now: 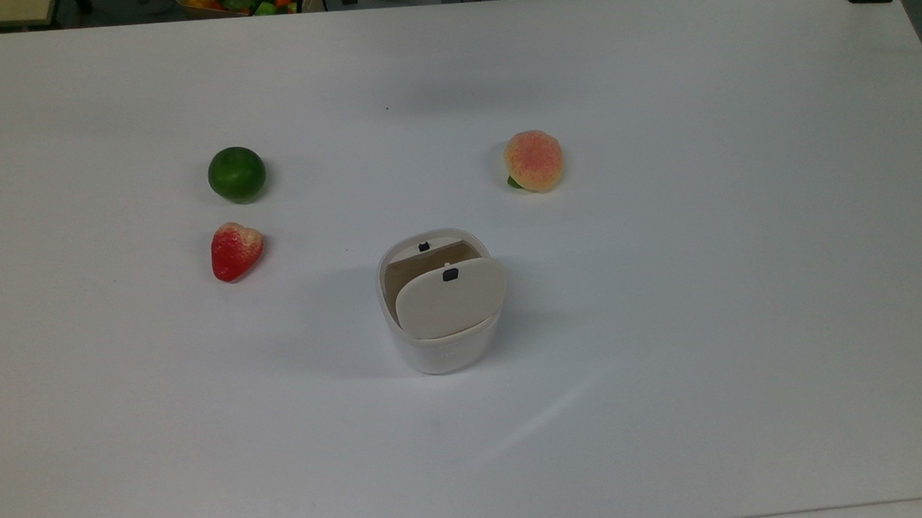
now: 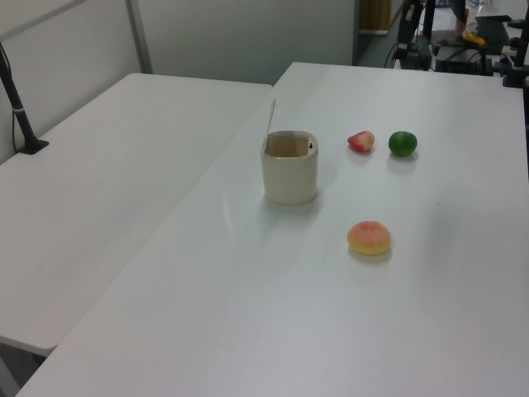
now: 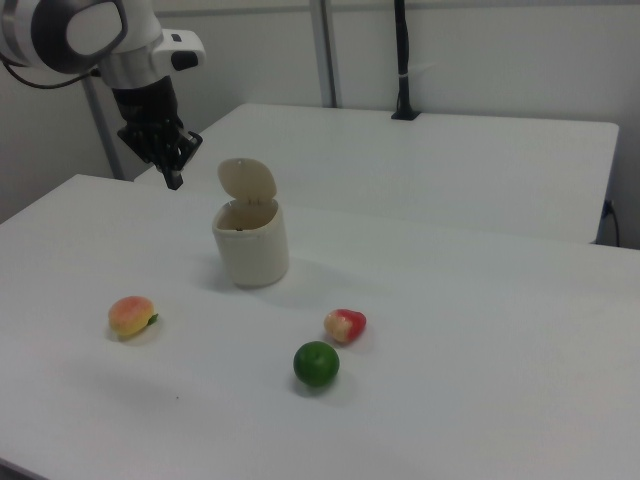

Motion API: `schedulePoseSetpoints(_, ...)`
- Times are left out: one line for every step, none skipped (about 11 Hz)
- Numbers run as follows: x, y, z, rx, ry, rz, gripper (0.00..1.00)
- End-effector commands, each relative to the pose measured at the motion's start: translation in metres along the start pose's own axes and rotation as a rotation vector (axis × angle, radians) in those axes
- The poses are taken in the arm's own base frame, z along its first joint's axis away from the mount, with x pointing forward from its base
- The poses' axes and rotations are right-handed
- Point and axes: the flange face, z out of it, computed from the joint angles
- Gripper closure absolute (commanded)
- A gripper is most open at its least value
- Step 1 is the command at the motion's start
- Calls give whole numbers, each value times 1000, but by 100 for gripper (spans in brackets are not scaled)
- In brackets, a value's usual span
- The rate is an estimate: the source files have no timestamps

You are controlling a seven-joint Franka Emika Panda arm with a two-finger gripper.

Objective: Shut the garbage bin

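Observation:
The garbage bin [image 1: 443, 352] is a small white tub near the middle of the table, and its beige flap lid [image 1: 449, 300] with a small black mark stands raised, leaving the top open. The left view shows the garbage bin [image 2: 289, 172] with the lid [image 2: 270, 116] edge-on as a thin upright line. In the right view the lid [image 3: 247, 179] stands upright above the garbage bin [image 3: 251, 245]. My gripper [image 3: 174, 170] hangs in the air to the right view's left of the lid, high above the rim and apart from it.
A green lime [image 1: 236, 174] and a red strawberry [image 1: 235, 250] lie on the top view's left of the bin. A peach [image 1: 534, 160] lies beyond it on the right. A second white table [image 2: 107, 182] adjoins this one. A black post [image 3: 403, 60] stands at the back.

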Motion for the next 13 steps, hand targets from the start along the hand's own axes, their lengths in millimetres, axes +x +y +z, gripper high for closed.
schedulePoseSetpoints(1,-1,1,30,21,-9,100)
schedulePoseSetpoints(1,-1,2,34,20,-10,100)
schedulePoseSetpoints(2,-1,5,34,16,-9,100)
schedulePoseSetpoints(3,-1,8,34,11,-26,100)
schedulePoseSetpoints(4,0,9,34,11,-30,100)
schedulePoseSetpoints(6,0,11,34,17,-29,100)
schedulePoseSetpoints(11,1,11,29,48,-24,100)
schedulePoseSetpoints(18,2,18,27,61,-15,100)
schedulePoseSetpoints(24,3,22,24,84,-8,100)
schedulePoseSetpoints(29,2,24,25,109,-5,100)
schedulePoseSetpoints(36,0,27,30,135,-4,100)
schedulePoseSetpoints(42,-1,31,27,147,-4,100)
schedulePoseSetpoints(48,-3,39,27,162,-4,100)
